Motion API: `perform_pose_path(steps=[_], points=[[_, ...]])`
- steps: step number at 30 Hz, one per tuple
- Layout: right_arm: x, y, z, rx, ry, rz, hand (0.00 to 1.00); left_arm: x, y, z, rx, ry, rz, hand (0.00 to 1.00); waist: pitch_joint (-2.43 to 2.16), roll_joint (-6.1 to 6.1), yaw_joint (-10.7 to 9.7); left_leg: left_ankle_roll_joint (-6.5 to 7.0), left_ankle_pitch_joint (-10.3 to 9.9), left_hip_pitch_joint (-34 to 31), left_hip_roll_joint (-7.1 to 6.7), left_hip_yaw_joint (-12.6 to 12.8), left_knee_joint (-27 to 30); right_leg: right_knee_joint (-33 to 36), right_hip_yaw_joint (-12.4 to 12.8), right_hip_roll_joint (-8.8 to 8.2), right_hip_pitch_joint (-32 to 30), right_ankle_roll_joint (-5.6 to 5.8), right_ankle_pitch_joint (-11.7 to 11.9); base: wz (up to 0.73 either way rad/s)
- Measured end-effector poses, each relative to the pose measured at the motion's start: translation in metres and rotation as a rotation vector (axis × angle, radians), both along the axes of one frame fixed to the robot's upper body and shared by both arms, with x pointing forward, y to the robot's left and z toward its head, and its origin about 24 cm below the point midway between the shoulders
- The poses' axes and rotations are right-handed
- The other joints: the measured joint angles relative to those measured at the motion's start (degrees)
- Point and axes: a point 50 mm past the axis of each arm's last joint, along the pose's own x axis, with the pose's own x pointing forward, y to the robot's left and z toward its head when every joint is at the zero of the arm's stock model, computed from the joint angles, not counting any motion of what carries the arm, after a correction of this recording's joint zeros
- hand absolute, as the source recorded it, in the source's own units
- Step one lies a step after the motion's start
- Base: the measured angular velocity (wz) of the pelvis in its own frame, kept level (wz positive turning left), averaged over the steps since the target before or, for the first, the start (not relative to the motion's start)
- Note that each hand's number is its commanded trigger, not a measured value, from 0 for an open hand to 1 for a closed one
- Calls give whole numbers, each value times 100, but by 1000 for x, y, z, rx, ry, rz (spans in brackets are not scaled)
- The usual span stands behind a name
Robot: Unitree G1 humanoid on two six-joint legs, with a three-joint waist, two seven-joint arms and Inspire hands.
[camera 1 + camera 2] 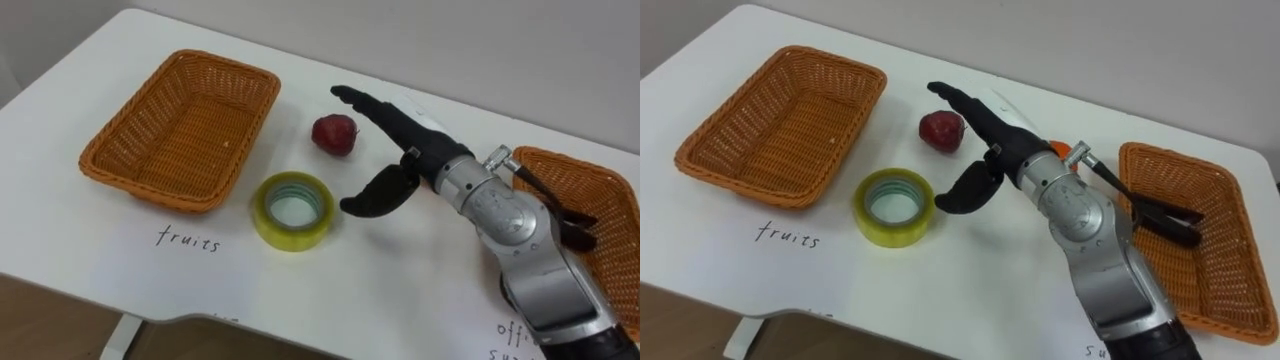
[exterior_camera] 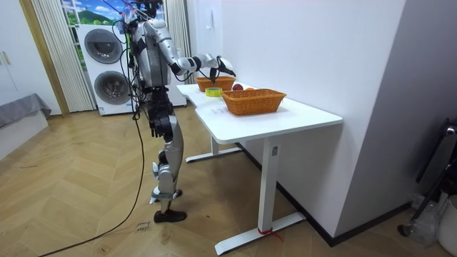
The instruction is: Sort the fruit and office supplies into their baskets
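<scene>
White table [image 1: 380, 290]: tape [image 1: 292, 210] lies near the front edge, unsorted. Just beyond, the right hand [image 1: 415, 150], fingers spread apart and empty, hovers beside an apple [image 1: 334, 134]. Left basket [image 1: 180, 130] is empty; right basket [image 1: 1230, 250] holds one dark tool [image 1: 1165, 218]. Sorting looks barely begun.

On the table [image 1: 400, 290]: left basket [image 1: 148, 185] at left | tape roll [image 1: 290, 238] just right of its front corner | fruit [image 1: 334, 134] behind the roll | right basket [image 1: 1220, 285] far right, tool [image 1: 1165, 218] inside
</scene>
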Motion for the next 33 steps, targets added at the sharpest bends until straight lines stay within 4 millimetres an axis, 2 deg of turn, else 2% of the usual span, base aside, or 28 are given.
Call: perform_pose_path(steps=[14,23,29,33], points=[[0,0,1,5,-12,-10,0,0,1,0,2,0,-1,0,-23,-32,2,0,0,1,1,9,27,1,-12,-3,-1,0,0,0],[8,5,17,3,-61,16,0,-1,1,0,0,14,3,0,-28,-38,5,0,0,2,-1,26,35,1,-13,-6,-2,0,0,0],[6,15,10,14,-29,54,0,-1,0,0,0,18,5,0,-28,-40,94,0,0,22,-3,19,33,-1,-44,-14,25,0,0,1],[8,15,1,25,25,38,0,-2,0,0,-18,32,3,0,-33,-47,143,7,3,-9,-28,-68,10,-1,-170,-39,37,1,-1,10]])
